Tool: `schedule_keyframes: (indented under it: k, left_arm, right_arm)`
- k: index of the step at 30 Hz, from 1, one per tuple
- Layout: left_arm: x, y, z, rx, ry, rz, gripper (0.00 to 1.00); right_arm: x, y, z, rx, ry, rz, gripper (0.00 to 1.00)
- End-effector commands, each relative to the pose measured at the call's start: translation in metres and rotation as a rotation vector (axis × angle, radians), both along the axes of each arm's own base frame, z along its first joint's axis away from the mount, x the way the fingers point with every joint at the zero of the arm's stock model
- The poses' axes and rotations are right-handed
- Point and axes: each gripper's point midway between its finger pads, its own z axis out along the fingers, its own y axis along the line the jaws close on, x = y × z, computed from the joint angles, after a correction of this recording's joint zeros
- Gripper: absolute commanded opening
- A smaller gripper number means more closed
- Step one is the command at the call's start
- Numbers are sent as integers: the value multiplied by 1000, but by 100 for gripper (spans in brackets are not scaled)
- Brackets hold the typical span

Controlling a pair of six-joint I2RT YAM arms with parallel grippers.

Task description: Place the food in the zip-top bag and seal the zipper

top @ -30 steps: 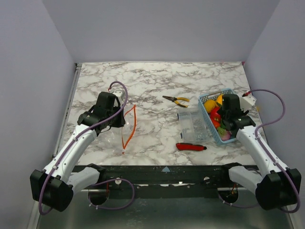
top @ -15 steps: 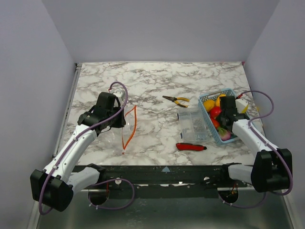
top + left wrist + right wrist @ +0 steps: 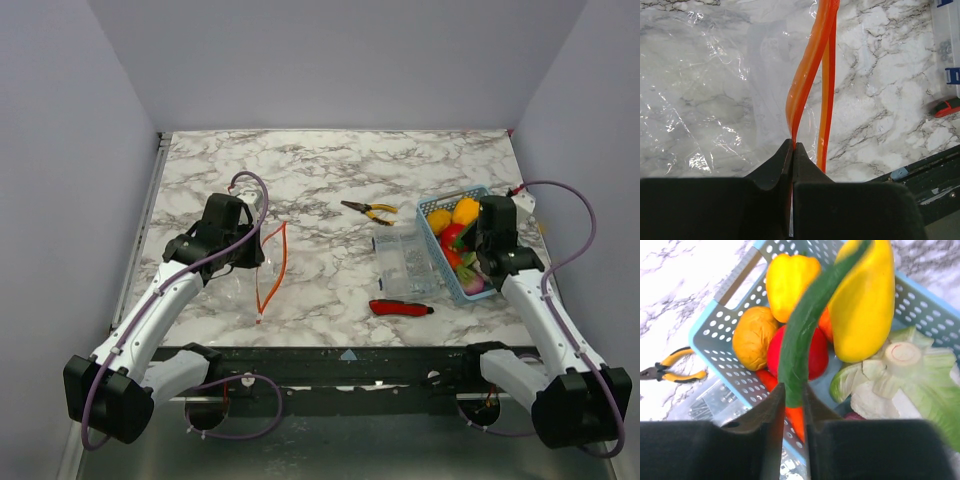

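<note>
A marble-patterned table [image 3: 330, 170] stands between plain lavender walls [image 3: 330, 60], with open marble along its far edge. Centre left, the left gripper [image 3: 792, 146] is pressed tight on the zipper [image 3: 810, 65] of the flat zip-top bag [image 3: 705, 100]. At right, a blue basket [image 3: 710, 322] holds a yellow pepper [image 3: 865, 305] and a tomato [image 3: 815, 352]. Over it, the right gripper [image 3: 793, 390] pinches a long green piece [image 3: 805, 325]. Pliers [image 3: 368, 209], a clear box [image 3: 405, 262] and a knife [image 3: 400, 308] lie mid-table.

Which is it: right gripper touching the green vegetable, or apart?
Touching. Right wrist view: the right gripper pinches the green vegetable at its lower end.
</note>
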Motion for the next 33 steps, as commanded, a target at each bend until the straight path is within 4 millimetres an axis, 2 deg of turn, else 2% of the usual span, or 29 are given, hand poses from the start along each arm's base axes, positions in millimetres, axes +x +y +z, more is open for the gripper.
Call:
schedule_keyframes:
  k: [1, 2, 5, 6, 7, 9, 11, 16, 18, 22, 26, 32, 33]
  left_arm:
    - [0, -4, 0, -14, -4, -20, 0]
    - [0, -4, 0, -14, -5, -20, 0]
    - [0, -4, 0, -16, -5, -20, 0]
    - [0, -4, 0, -15, -4, -21, 0]
    - [0, -4, 0, -16, -4, -21, 0]
    - [-1, -4, 0, -15, -4, -20, 0]
    - [-1, -4, 0, -17, -8, -22, 0]
    - [-2, -5, 1, -23, -8, -26, 0]
    - [-2, -5, 1, -24, -4, -27, 0]
    - [-3, -6, 1, -27, -7, -30, 0]
    - [-3, -6, 1, -29, -6, -31, 0]
    - [-2, -7, 0, -30, -2, -33, 0]
    - [-3, -7, 0, -33, 0, -36, 0]
  right_arm:
    - [8, 15, 31, 32, -88, 101, 10]
    - [9, 24, 35, 67, -104, 135, 8]
    - [13, 79, 49, 256, -177, 381, 1]
    - [12, 93, 53, 314, -198, 430, 0]
    - [12, 91, 52, 330, -195, 401, 0]
    - [11, 62, 40, 252, -135, 248, 1]
    - [10, 37, 27, 178, -96, 121, 14]
    - [10, 25, 4, 194, -35, -7, 38]
    - [11, 20, -3, 191, -16, -59, 45]
    - [6, 1, -17, 107, 65, -144, 45]
    - [-4, -10, -32, 53, 121, -184, 45]
    - [-1, -6, -48, 70, 128, -175, 47]
    - [-1, -6, -50, 73, 133, -179, 52]
